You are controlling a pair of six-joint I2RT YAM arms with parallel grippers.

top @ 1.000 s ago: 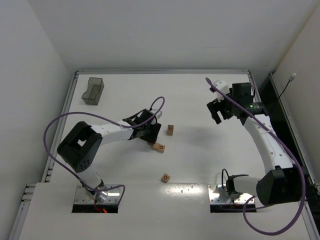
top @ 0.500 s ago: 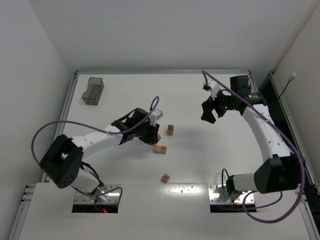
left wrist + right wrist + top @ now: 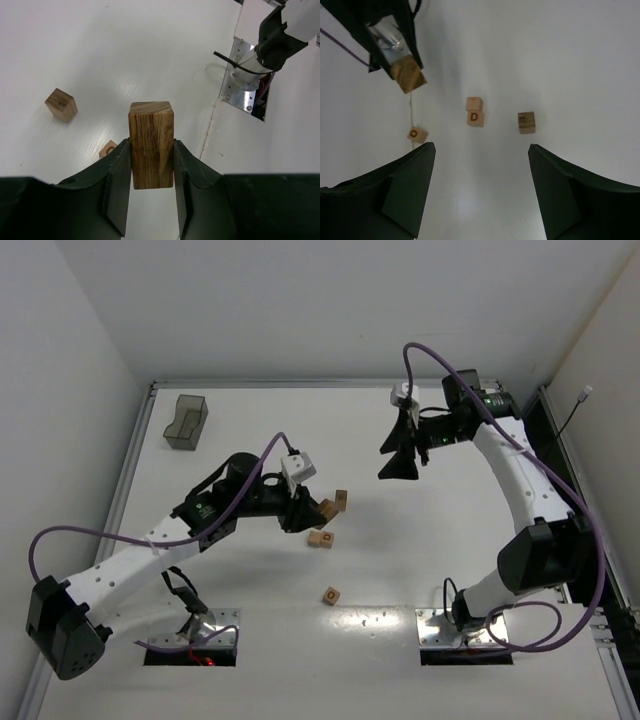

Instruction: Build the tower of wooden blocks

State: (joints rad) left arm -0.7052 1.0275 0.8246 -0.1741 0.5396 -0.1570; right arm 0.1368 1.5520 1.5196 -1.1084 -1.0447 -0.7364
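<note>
Midway between the left and right edges of the white bench (image 3: 400, 560), the left jaws have just risen, clamped on a tall light-brown wooden brick (image 3: 151, 145). Small tan wooden cubes (image 3: 320, 538) lie unstacked below. Right jaws hover apart just right of the bench's middle; stacking can likely begin.
</note>
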